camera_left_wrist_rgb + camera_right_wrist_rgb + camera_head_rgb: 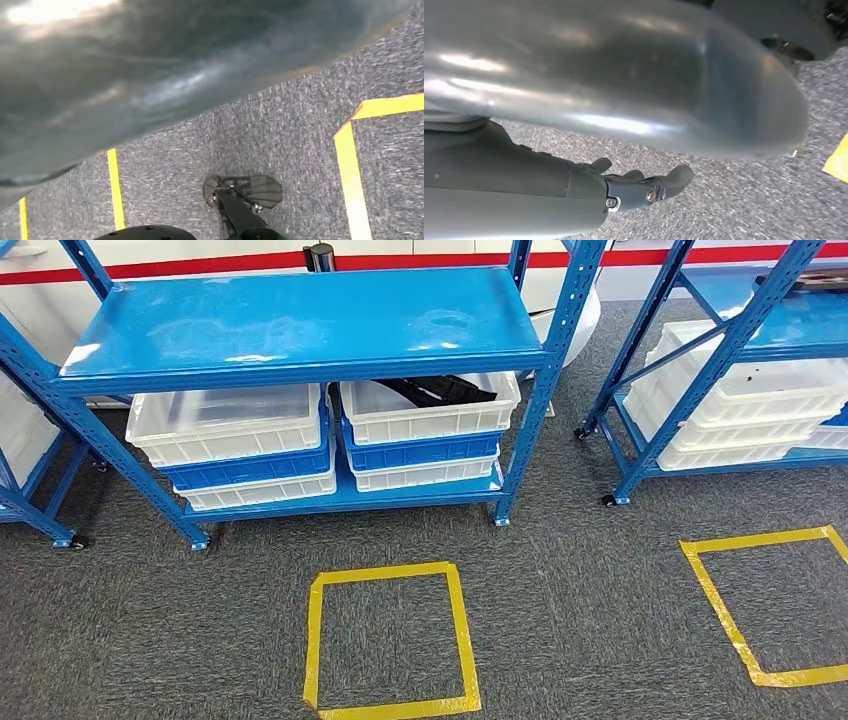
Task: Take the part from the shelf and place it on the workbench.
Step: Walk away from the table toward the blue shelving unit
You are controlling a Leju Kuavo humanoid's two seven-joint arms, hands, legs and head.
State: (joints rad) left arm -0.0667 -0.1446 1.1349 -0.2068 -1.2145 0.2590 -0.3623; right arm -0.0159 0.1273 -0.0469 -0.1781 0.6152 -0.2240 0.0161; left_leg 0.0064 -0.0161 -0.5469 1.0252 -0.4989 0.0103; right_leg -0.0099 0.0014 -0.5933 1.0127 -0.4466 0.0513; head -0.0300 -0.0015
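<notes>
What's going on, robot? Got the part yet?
Right hand hangs empty over the carpet. Black part sits in the top white bin on the blue shelf. Nothing blocking the way.

Blue shelf (300, 325), black part (440, 390) in upper right white bin (430, 415), yellow tape square (390, 640) on carpet.

Blue shelf (300, 325); white and blue bins (232, 425); yellow tape square (390, 640); grey carpet (580, 610).
</notes>
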